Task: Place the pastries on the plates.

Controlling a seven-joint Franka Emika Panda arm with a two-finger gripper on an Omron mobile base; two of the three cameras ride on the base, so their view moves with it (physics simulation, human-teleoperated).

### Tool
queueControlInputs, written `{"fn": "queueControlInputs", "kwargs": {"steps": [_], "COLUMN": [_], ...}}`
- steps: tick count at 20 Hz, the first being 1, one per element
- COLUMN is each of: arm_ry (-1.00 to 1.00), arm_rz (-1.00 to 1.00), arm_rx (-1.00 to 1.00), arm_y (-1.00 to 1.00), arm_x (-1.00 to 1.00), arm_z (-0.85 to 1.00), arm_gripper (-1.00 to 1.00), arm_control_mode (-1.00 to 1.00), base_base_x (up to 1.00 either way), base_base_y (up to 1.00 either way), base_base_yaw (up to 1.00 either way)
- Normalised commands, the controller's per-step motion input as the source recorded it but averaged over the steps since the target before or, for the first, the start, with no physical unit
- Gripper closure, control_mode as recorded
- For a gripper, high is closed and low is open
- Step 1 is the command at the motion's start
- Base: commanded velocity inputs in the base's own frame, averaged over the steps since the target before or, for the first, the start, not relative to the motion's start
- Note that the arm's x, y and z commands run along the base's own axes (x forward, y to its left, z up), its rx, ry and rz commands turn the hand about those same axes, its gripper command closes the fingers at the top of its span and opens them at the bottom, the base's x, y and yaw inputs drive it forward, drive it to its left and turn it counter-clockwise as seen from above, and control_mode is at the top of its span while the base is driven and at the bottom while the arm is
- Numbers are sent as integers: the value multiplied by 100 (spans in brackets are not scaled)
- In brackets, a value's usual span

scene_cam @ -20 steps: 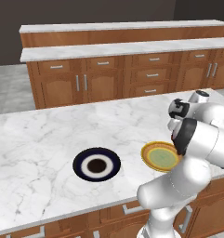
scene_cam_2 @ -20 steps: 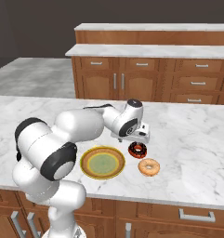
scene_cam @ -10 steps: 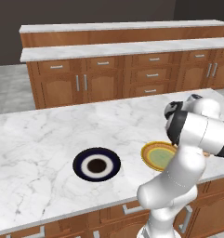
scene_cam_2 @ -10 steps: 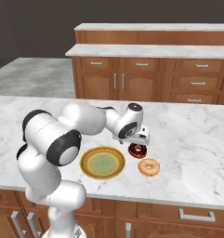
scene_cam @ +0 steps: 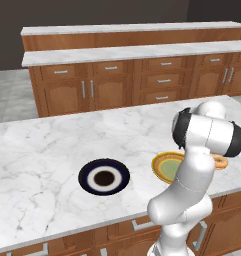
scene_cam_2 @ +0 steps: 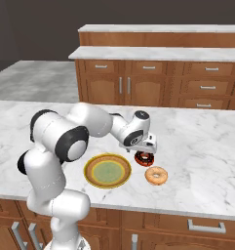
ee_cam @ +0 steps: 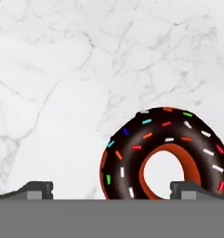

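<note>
Chocolate doughnut (ee_cam: 162, 155) with coloured sprinkles lies flat on the marble counter (scene_cam_2: 202, 141), just right of the yellow plate (scene_cam_2: 107, 171), not on it. Gripper (scene_cam_2: 146, 152) sits right above it, jaws spread wide, nothing held; in the hand view only the doughnut's left side lies between the fingertips (ee_cam: 36, 189), nearer the right one. Glazed doughnut (scene_cam_2: 156, 175) is on the counter just beside the chocolate one, nearer the front edge. Navy plate (scene_cam: 104, 177) sits well left of the yellow plate, bare.
</note>
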Motion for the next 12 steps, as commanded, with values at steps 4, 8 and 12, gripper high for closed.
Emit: {"fn": "queueControlInputs", "kwargs": {"steps": [4, 8, 12], "arm_ry": [0, 0, 0], "arm_rz": [0, 0, 0], "arm_rx": [0, 0, 0], "arm_y": [-1, 0, -9], "arm_x": [24, 15, 5], "arm_z": [-14, -15, -18], "arm_gripper": [-100, -100, -100], "arm_control_mode": [-100, -100, -100], "base_base_x": [0, 0, 0], "base_base_y": [0, 0, 0], "base_base_yaw": [0, 0, 0]}}
